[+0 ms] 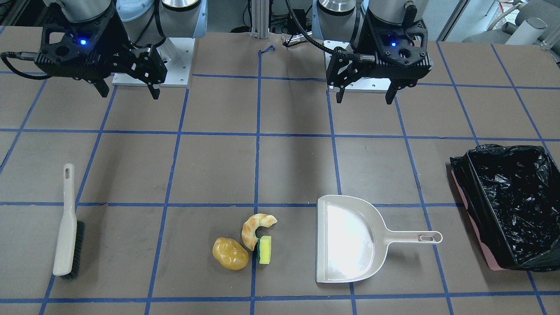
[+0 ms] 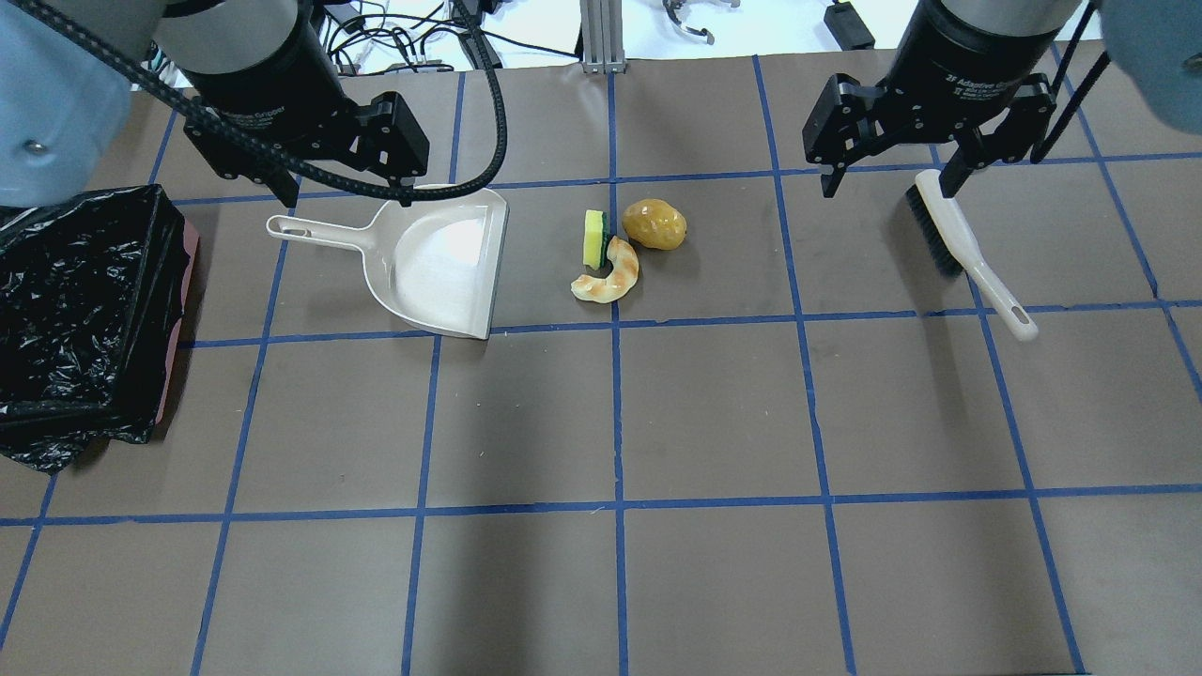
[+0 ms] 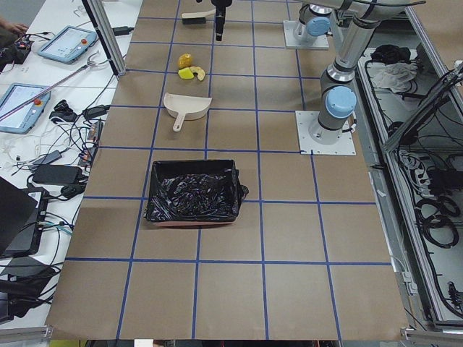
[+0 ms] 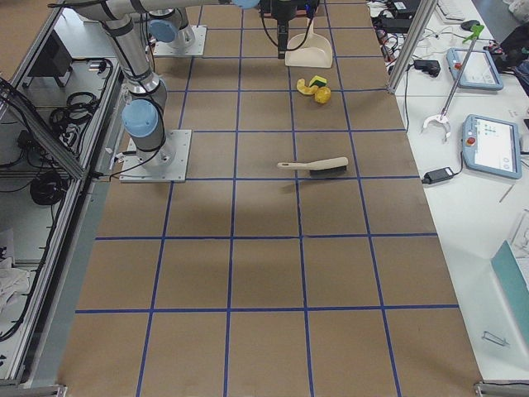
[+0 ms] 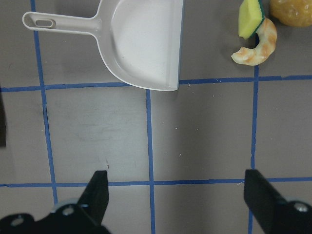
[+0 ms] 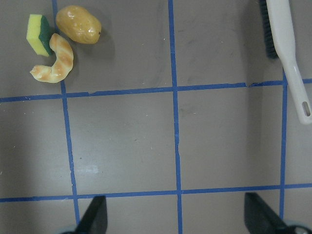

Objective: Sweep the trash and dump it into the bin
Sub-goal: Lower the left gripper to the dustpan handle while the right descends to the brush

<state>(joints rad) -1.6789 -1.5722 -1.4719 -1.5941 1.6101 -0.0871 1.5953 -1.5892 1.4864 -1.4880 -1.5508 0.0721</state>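
The trash lies together on the brown table: a glossy potato (image 1: 230,253), a curved croissant (image 1: 256,227) and a yellow-green sponge (image 1: 265,250). They also show in the overhead view: potato (image 2: 654,224), croissant (image 2: 610,277), sponge (image 2: 593,238). The pink bin (image 1: 507,205) with its black bag stands at the table's end on my left side (image 2: 84,300). My left gripper (image 1: 365,94) (image 2: 346,192) is open and empty, raised on the robot side of the dustpan. My right gripper (image 1: 130,94) (image 2: 887,183) is open and empty, raised near the brush.
A beige dustpan (image 1: 345,238) lies flat between the trash and the bin, its mouth toward the trash and its handle toward the bin. A beige hand brush (image 1: 68,227) with dark bristles lies on my right side. Blue tape lines grid the table.
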